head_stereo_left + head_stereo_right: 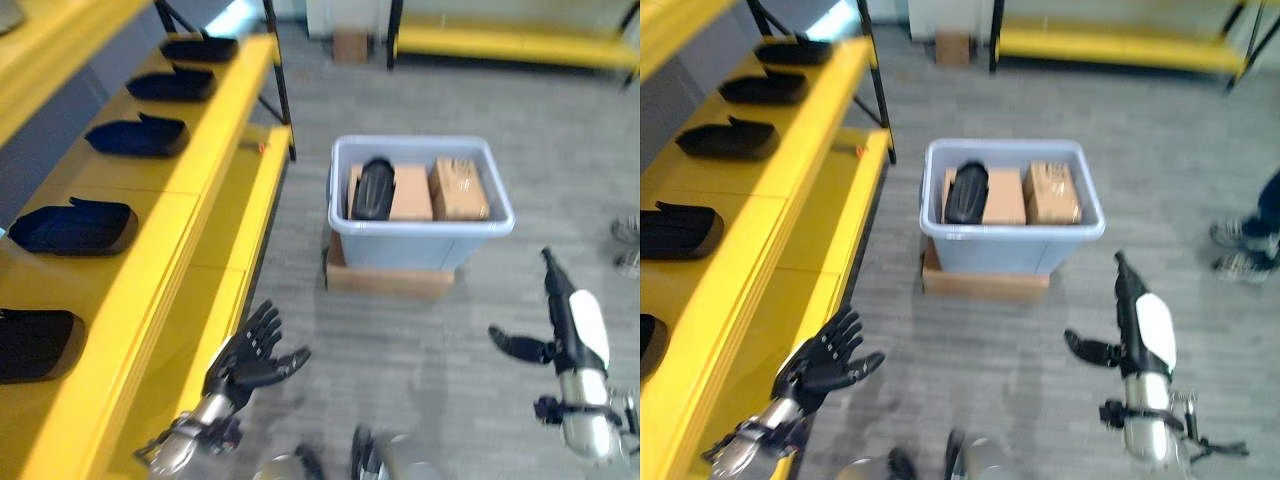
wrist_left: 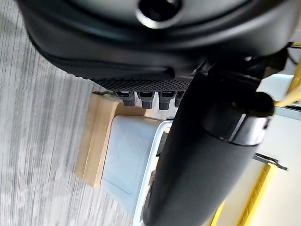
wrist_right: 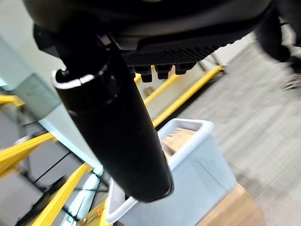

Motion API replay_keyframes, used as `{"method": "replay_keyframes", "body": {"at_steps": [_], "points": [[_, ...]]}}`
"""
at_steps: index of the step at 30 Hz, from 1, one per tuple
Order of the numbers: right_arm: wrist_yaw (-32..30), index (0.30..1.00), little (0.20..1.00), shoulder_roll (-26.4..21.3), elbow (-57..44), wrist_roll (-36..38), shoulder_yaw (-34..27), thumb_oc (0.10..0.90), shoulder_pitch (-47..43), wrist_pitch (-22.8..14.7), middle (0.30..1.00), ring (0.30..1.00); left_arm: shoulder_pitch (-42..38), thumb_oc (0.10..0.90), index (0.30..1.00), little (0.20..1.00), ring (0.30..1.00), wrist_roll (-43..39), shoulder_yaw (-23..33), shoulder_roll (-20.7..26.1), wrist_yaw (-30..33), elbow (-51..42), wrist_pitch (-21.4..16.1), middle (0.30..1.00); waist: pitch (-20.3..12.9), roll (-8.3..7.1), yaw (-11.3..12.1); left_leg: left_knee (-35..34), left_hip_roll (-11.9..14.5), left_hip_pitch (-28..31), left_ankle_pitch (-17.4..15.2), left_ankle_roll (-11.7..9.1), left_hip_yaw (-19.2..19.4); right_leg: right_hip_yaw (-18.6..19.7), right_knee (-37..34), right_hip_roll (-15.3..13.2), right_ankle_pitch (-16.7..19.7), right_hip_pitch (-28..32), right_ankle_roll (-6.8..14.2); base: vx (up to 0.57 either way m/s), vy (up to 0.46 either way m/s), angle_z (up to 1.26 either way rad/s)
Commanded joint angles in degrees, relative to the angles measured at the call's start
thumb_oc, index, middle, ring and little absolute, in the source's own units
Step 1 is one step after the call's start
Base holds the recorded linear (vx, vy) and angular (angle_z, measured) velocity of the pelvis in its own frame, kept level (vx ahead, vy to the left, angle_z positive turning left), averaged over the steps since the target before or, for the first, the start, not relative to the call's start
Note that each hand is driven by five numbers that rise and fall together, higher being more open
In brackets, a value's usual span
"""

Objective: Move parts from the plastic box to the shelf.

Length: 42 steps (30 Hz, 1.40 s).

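A pale blue plastic box (image 1: 420, 243) stands on a flat cardboard base (image 1: 390, 279) on the grey floor. Inside it lie a black curved part (image 1: 374, 188) and two brown cartons (image 1: 459, 188). On the yellow shelf (image 1: 190, 210) to the left, several black parts (image 1: 136, 136) lie in a row. My left hand (image 1: 250, 358) hovers low beside the shelf's front edge, fingers spread and holding nothing. My right hand (image 1: 570, 318) is raised to the right of the box, fingers straight, thumb (image 1: 520, 346) out to the side, holding nothing. The box (image 3: 183, 181) appears past the fingers in the right wrist view.
A lower yellow shelf board (image 1: 240, 240) runs beside the box, carried by black posts (image 1: 282, 90). Another yellow rack (image 1: 510, 42) and a small carton (image 1: 350, 45) stand at the far wall. A person's shoes (image 1: 1240, 250) are at the right edge.
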Motion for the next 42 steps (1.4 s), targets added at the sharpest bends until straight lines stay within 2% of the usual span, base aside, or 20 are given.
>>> {"method": "replay_keyframes", "body": {"at_steps": [1, 6, 11, 19, 23, 25, 26, 27, 28, 31, 32, 33, 34, 35, 36, 37, 39, 42], "points": [[0.1, 1.000, 1.000, -2.4, -6.2, 0.6, -2.7, 0.900, -5.0, -5.2, 1.000, 1.000, -5.8, 0.900, 1.000, 1.000, 1.000, 1.2, 3.4, 1.6, -1.9, -5.5, -6.8, 1.000, -2.4, -0.22, -1.0, -5.5, -2.2, -1.0, 5.2, 0.3, -0.9, -3.8, -9.4, -3.9, 2.0, 6.6, 7.9, 0.01, 0.139, -0.44], [0.6, 1.000, 1.000, -1.3, -5.7, 1.1, -0.4, 0.900, -5.9, -5.0, 1.000, 1.000, -5.9, 0.900, 1.000, 1.000, 1.000, 1.0, 3.9, 1.4, -1.1, -4.5, -5.9, 1.000, -4.0, -0.30, -0.5, -10.0, -4.6, 3.0, 4.8, 1.5, -0.8, -5.1, -9.8, -3.3, 2.1, 6.9, 8.3, -0.01, 0.077, -0.06], [1.3, 1.000, 1.000, -0.6, -6.0, 1.5, 0.2, 0.900, -6.0, -3.8, 1.000, 1.000, -4.6, 0.900, 1.000, 1.000, 1.000, 1.1, 4.6, 1.4, -2.1, -4.1, -6.1, 1.000, -4.7, -0.53, 0.1, -13.3, -4.9, 5.0, 5.7, 1.5, -0.8, -6.6, -9.8, -3.2, 1.8, 7.4, 8.5, -0.03, 0.022, 0.10], [0.5, 1.000, 1.000, -0.2, -5.9, 0.4, 0.4, 0.900, -6.4, -3.1, 1.000, 1.000, -5.3, 0.900, 1.000, 1.000, 1.000, 0.6, 4.4, 1.3, -3.1, -3.6, -5.6, 1.000, -5.5, -0.65, -0.5, -14.3, -5.2, 7.2, 4.7, 2.0, -0.4, -6.6, -12.3, -4.0, 3.2, 8.0, 9.0, -0.01, -0.003, 0.02], [1.8, 1.000, 1.000, -1.1, -5.6, 0.5, 0.9, 0.900, -8.7, -3.2, 1.000, 1.000, -6.0, 0.900, 1.000, 1.000, 1.000, 0.1, 4.2, 1.2, -1.0, -3.0, -5.9, 1.000, -5.3, -0.67, 0.3, -13.5, -4.5, 8.0, 4.1, 1.8, 1.1, -9.9, -9.5, -3.8, 2.1, 7.7, 8.9, -0.03, 0.056, -0.04], [3.9, 1.000, 1.000, -1.9, -6.0, 1.2, 1.9, 0.900, -11.5, -3.3, 1.000, 1.000, -5.6, 0.900, 1.000, 1.000, 1.000, 0.6, 4.7, 1.5, 0.4, -2.5, -6.9, 1.000, -4.0, -0.09, 2.1, -12.4, -3.4, 8.7, 3.8, 2.6, 1.6, -14.1, -0.8, -6.8, 0.8, 4.0, 9.6, -0.07, 0.060, -0.29], [3.9, 1.000, 1.000, -1.9, -6.0, 1.1, 2.0, 0.900, -11.7, -3.4, 1.000, 1.000, -5.7, 0.900, 1.000, 1.000, 1.000, 0.6, 4.8, 1.5, 0.4, -2.4, -7.0, 1.000, -3.9, -0.12, 2.2, -12.2, -3.5, 8.7, 3.6, 2.8, 1.6, -14.1, 0.3, -7.3, 0.5, 3.4, 9.7, -0.06, 0.007, -0.73], [4.0, 1.000, 1.000, -2.0, -6.2, 0.9, 2.5, 0.900, -12.4, -3.6, 1.000, 1.000, -5.6, 0.900, 1.000, 1.000, 1.000, 0.0, 4.9, 1.5, 0.5, -2.0, -7.3, 1.000, -3.4, -0.04, 2.6, -11.0, -3.3, 8.6, 3.0, 3.6, 1.1, -14.1, 3.8, -9.4, 0.7, 1.5, 10.2, -0.08, -0.145, -0.66], [3.5, 1.000, 1.000, -1.1, -6.2, 0.1, 3.0, 0.900, -13.4, -2.8, 1.000, 1.000, -6.1, 0.900, 1.000, 1.000, 1.000, 0.9, 5.3, 1.5, 0.0, -1.8, -6.9, 1.000, -2.5, -0.51, 2.8, -7.0, -2.9, 7.3, 1.2, 4.6, -0.1, -12.2, 6.7, -11.9, 1.2, -0.4, 11.0, -0.09, -0.270, -0.32], [1.1, 1.000, 1.000, 0.6, -4.6, -0.9, 4.3, 0.900, -15.5, -2.0, 1.000, 1.000, -8.2, 0.900, 1.000, 1.000, 1.000, 2.0, 4.5, 1.8, -0.7, -0.8, -6.4, 1.000, -1.5, -1.12, 3.3, -1.1, -1.7, 4.6, -1.6, 5.5, -1.3, -8.8, 6.3, -16.0, 5.0, -1.3, 12.3, -0.08, -0.369, 0.24], [0.1, 1.000, 1.000, 1.6, -3.9, -2.2, 5.7, 0.900, -17.3, -1.5, 1.000, 1.000, -9.6, 0.900, 1.000, 1.000, 1.000, 2.4, 3.9, 1.8, -0.8, 0.1, -7.1, 1.000, -0.9, -1.22, 3.8, 1.2, -0.9, 3.4, -2.7, 5.5, -1.0, -8.5, 4.8, -19.0, 8.1, -2.0, 13.0, -0.07, -0.359, 0.40], [-0.4, 1.000, 1.000, 2.2, -3.5, -2.8, 6.5, 0.900, -18.5, -1.2, 1.000, 1.000, -10.4, 0.900, 1.000, 1.000, 1.000, 2.3, 3.6, 1.9, -0.8, 0.7, -7.7, 1.000, -0.4, -1.12, 4.1, 3.0, -0.2, 2.9, -4.0, 5.4, -0.8, -8.5, 4.1, -20.1, 9.0, -2.0, 13.7, -0.07, -0.495, 0.34], [-0.7, 1.000, 1.000, 3.2, -3.5, -4.4, 7.8, 0.900, -20.0, -0.4, 1.000, 1.000, -11.2, 0.900, 1.000, 1.000, 1.000, 2.3, 2.9, 1.9, -0.5, 1.2, -8.5, 1.000, 0.2, -1.27, 4.6, 4.7, 1.0, 2.3, -4.5, 4.9, -0.1, -8.8, 1.8, -23.2, 12.2, -2.2, 14.3, -0.01, -0.290, 0.08], [-0.8, 1.000, 1.000, 3.3, -3.4, -4.5, 7.9, 0.900, -20.2, -0.3, 1.000, 1.000, -11.3, 0.900, 1.000, 1.000, 1.000, 2.3, 2.9, 2.0, -0.4, 1.4, -8.6, 1.000, 0.4, -1.12, 4.6, 5.3, 1.3, 2.3, -5.2, 4.8, -0.2, -8.8, 1.8, -23.0, 12.2, -2.0, 14.5, 0.00, -0.459, -0.05], [-0.6, 1.000, 1.000, 3.8, -3.5, -4.7, 8.7, 0.900, -20.9, 0.2, 1.000, 1.000, -11.5, 0.900, 1.000, 1.000, 1.000, 2.8, 2.5, 2.1, -0.4, 1.5, -9.1, 1.000, 0.8, -1.30, 4.9, 6.0, 2.5, 2.2, -5.2, 4.3, 0.2, -9.4, 0.6, -25.0, 14.4, -2.6, 14.7, 0.05, -0.534, -0.06], [-0.8, 1.000, 1.000, 4.6, -3.5, -5.4, 9.8, 0.900, -21.7, 0.8, 1.000, 1.000, -11.7, 0.900, 1.000, 1.000, 1.000, 2.5, 2.2, 2.9, -1.1, 1.8, -10.0, 1.000, 1.9, -1.31, 5.7, 9.3, 5.7, 1.4, -6.8, 3.1, 0.7, -10.4, -0.5, -26.9, 15.3, -2.2, 15.9, 0.08, -0.729, -0.13], [0.1, 1.000, 1.000, 4.3, -3.6, -6.2, 9.4, 0.900, -20.6, 0.4, 1.000, 1.000, -11.0, 0.900, 1.000, 1.000, 1.000, 1.6, 2.8, 3.4, -2.7, 1.5, -9.7, 1.000, 2.3, -1.59, 5.7, 13.1, 8.7, 0.3, -7.7, 2.7, 0.8, -10.8, -0.8, -26.7, 14.0, -1.2, 16.1, 0.13, -0.567, -0.25], [1.5, 1.000, 1.000, 3.6, -4.6, -7.0, 9.1, 0.900, -19.4, 0.4, 1.000, 1.000, -9.8, 0.900, 1.000, 1.000, 1.000, 1.1, 3.3, 3.5, -3.3, 0.9, -9.4, 1.000, 2.5, -1.52, 5.4, 14.1, 11.1, 1.0, -7.6, 2.3, 2.3, -11.5, -0.2, -25.5, 12.4, -0.6, 15.8, 0.12, -0.289, -0.07]]}}
